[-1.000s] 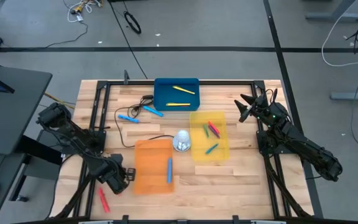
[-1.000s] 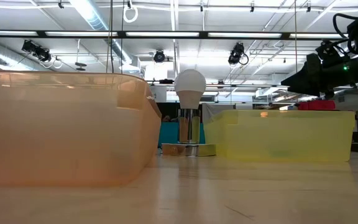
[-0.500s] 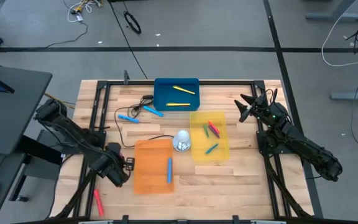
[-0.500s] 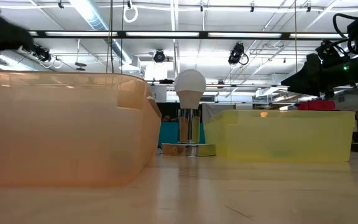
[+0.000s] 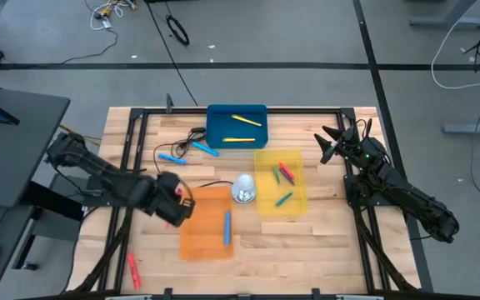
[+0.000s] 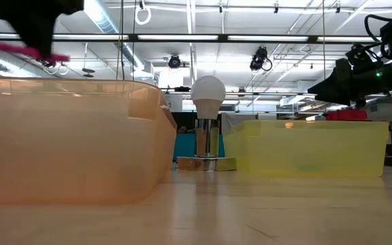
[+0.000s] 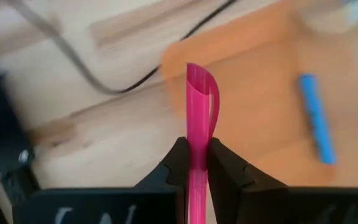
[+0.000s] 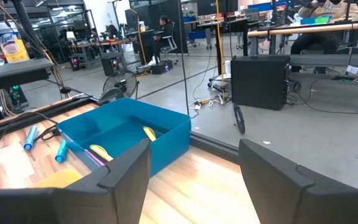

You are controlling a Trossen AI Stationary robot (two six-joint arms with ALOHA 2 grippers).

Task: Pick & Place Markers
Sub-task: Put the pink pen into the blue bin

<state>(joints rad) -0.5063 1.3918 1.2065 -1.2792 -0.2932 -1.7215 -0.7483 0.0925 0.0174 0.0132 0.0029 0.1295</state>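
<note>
Table (image 5: 323,237): carrying three trays, a bulb-on-stand thing and loose markers; sorting is looking roughly half done, my est.
Left arm: reaching in over the table, wrist hanging above the far-left corner of the orange tray (image 5: 206,222).
Orange tray: sitting directly under and just ahead of the left gripper (image 5: 173,208); holding one blue marker (image 5: 227,227) so far, well apart from gripper, toward tray's far side.
Yellow tray (image 5: 300,200): well away from left gripper, w/ approx. four markers inside (red, green, blue); looking done or nearly.
Blue tray (image 5: 217,117): beyond left gripper, nearer the right gripper; two yellow markers (image 5: 245,122) lying in it.
Right arm: waiting at table's right edge, right gripper (image 5: 330,143) spread wide, nothing betw. its fingers (image 8: 127,169); blue tray lying ahead of it.
Left gripper state: clenched on the pink marker (image 7: 199,124), marker sticking out fwd past the fingertips, up off the wood, tip hanging over the orange tray's edge.
Still loose: two blue markers (image 5: 206,149) lying on bare wood beyond left gripper, beside blue tray and a black cable (image 5: 167,151); one red marker (image 5: 131,268) lying behind gripper, near table's front-left edge.
Left to do, judging: drop the pink one, then fetching approx. three more.
</note>
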